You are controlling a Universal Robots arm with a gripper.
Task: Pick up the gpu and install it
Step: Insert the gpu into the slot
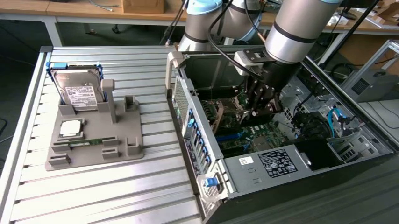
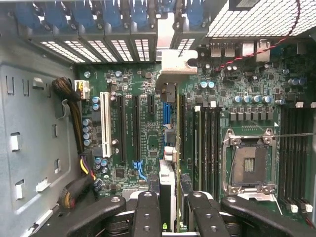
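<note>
fingers gripping gpu edge-on, green motherboard beneath, apparently over a slot

Green motherboard, black gripper, silver-bracketed gpu

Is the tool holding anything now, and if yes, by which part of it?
Yes: the tool holds the graphics card edge-on above the motherboard, its fingers pinching the card's two flat faces; the metal bracket end is free.

- Exterior view: high, off the arm, tilted down over the desk; open computer case at 3 o'clock, mid distance.
- Wrist view: on the arm, aimed along the end effector into the case, close to the motherboard.
- Shared by both views: case interior, motherboard, end effector.
</note>
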